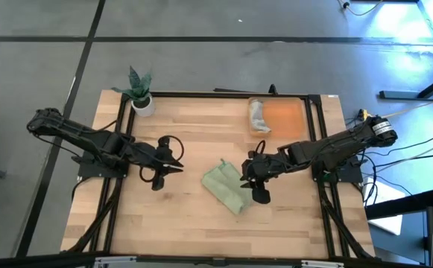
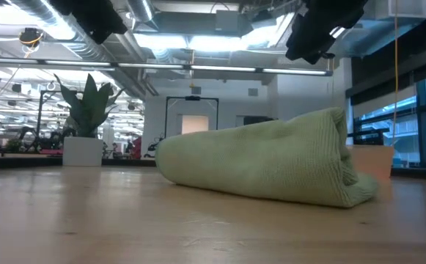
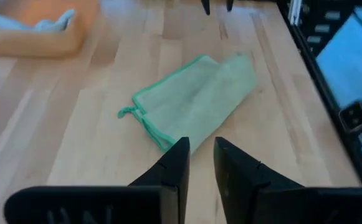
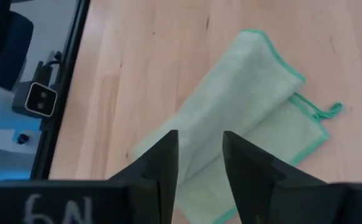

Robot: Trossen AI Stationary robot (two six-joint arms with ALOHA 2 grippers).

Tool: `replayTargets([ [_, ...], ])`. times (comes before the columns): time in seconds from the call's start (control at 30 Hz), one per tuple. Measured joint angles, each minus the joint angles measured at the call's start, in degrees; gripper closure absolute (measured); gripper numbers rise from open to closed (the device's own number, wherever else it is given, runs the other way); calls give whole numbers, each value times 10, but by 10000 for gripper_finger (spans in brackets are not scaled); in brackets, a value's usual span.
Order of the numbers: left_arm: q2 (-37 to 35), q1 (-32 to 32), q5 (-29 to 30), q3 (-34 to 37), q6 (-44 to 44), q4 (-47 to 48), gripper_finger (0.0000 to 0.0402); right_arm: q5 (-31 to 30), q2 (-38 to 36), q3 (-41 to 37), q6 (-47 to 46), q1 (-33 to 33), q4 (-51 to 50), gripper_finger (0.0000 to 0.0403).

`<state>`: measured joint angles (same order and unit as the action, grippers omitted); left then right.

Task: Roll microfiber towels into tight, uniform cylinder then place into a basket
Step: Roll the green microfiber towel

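Observation:
The light green microfiber towel (image 1: 224, 186) lies on the table's middle as a loose, flattened roll with a darker green hem (image 3: 193, 99) (image 4: 243, 106); in the low view it is a thick bundle (image 2: 264, 165) resting on the wood. My left gripper (image 1: 173, 168) (image 3: 199, 165) hovers open to the towel's left, pointing at it. My right gripper (image 1: 252, 183) (image 4: 199, 155) hovers open above the towel's right end, clear of it. The grey towel (image 1: 258, 116) lies rolled in the left part of the orange basket (image 1: 285, 117) at the far right.
A small white pot with a plant (image 1: 141, 100) stands at the table's far left corner. A black frame (image 1: 201, 94) runs along the far edge and down both sides. Bare wood lies in front of the towel toward the near edge.

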<state>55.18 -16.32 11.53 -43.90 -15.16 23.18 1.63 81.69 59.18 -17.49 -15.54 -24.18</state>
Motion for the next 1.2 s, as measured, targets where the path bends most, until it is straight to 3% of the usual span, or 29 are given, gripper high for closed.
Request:
replayTargets([
  [0.27, 7, 38, -29, -1, 165, 25, 337, -7, 30, 0, -106, -34, 67, 276],
  [0.47, 48, 103, -148, -1, 260, 77, 337, -77, 114, 0, -230, -58, 221, 276],
  [0.63, 104, 140, -226, 0, 343, 81, 337, -73, 185, 14, -274, -75, 300, 276],
  [0.9, 204, 146, -283, -1, 396, 52, 337, -62, 266, 107, -273, -81, 126, 276],
  [1.2, 263, 127, -293, 0, 397, 20, 337, -106, 274, 151, -274, -66, 11, 276],
])
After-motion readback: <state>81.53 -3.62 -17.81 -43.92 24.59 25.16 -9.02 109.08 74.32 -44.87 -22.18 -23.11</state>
